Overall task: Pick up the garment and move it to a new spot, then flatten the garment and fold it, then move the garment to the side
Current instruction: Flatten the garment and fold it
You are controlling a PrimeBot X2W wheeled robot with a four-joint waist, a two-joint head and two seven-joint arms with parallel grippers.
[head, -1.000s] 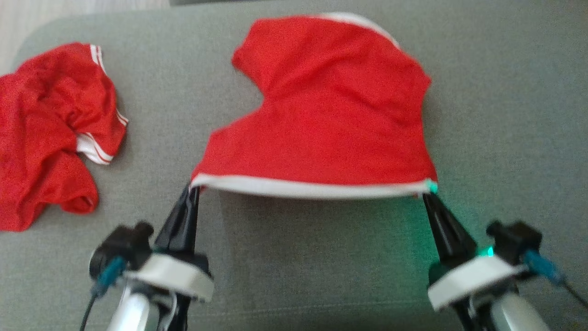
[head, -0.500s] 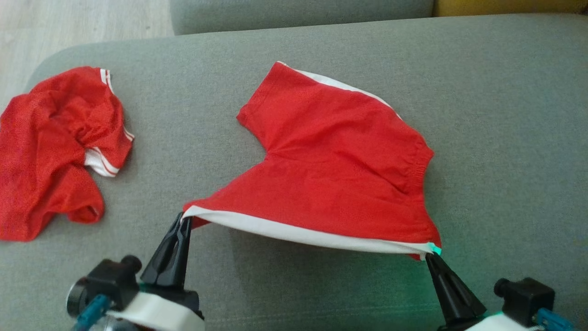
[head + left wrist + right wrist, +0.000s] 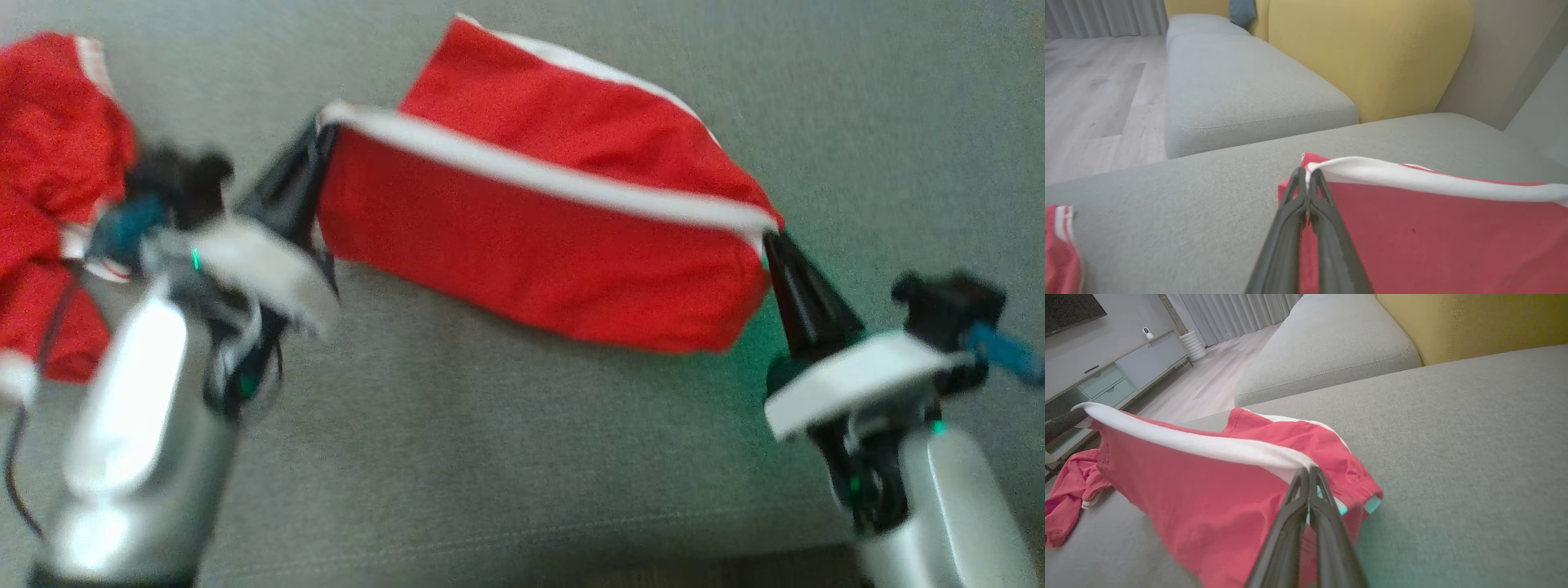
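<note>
— Where does the garment [image 3: 531, 237] lie from the tools?

— Between them. The left tool [image 3: 324, 126] is pinched shut on one end of the white band [image 3: 539, 175], and the right tool [image 3: 769, 237] is pinched shut on the other end. The band is stretched taut from tip to tip.

— So the long axis runs side to side?

— Yes, across the robot's front, though slanted: in the head view the left end sits higher than the right. Under the band a red panel hangs down toward the sofa seat [image 3: 490, 457]. The rest of the garment lies on the seat beyond the band.

— Which arm is nearer?

— Neither, as each holds its own corner. The left one seems to reach further out, but the head view is blurred, so I would not press that.

— And the pose?

— Both pale forearms rise from the bottom corners, with the fingers leaning inward and up. The wrist views show each pair of fingers closed together on the hem. A second red garment [image 3: 49, 147] lies well apart, beyond the left arm.

— What does the fold turn on?

— I judge it turns on carrying that band level over the far half.
</note>
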